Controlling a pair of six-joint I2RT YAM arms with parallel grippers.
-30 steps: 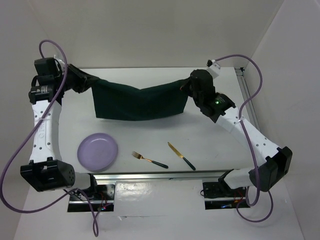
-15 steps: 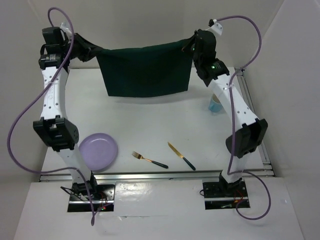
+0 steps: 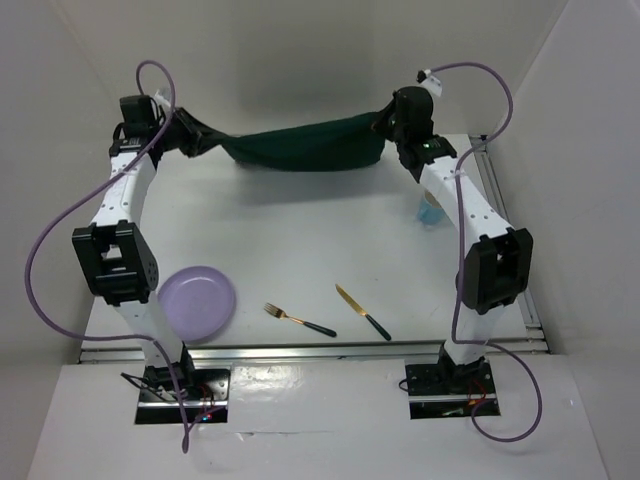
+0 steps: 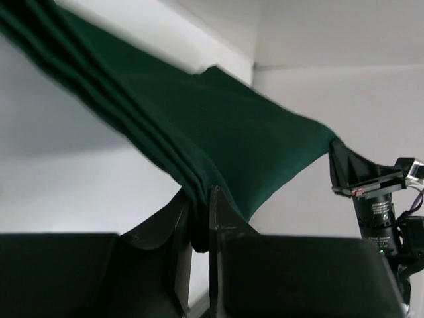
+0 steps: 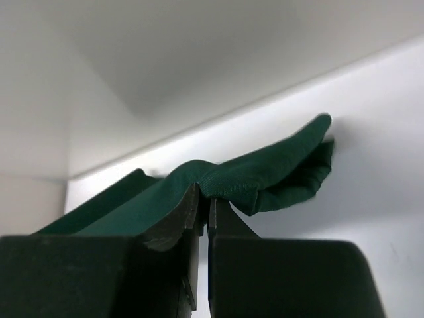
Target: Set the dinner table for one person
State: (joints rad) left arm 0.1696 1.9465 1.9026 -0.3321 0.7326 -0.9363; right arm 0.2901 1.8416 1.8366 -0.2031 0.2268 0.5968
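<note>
A dark green cloth mat (image 3: 305,147) hangs stretched between my two grippers above the far part of the white dinner table (image 3: 300,250). My left gripper (image 3: 198,134) is shut on the mat's left corner; the left wrist view shows the cloth (image 4: 218,132) bunched between the jaws. My right gripper (image 3: 384,122) is shut on the right corner, seen pinched in the right wrist view (image 5: 265,179). A lilac plate (image 3: 196,302), a gold fork (image 3: 298,319) with a dark handle and a gold knife (image 3: 362,312) with a dark handle lie near the front edge.
A light blue cup (image 3: 431,210) stands at the right, partly behind my right arm. White walls enclose the table at the back and sides. A metal rail runs along the table's right edge (image 3: 505,215).
The mat hung down as a flat sheet half a second ago; now it sags as a narrow swag. Both grippers have moved toward the front and slightly lower.
</note>
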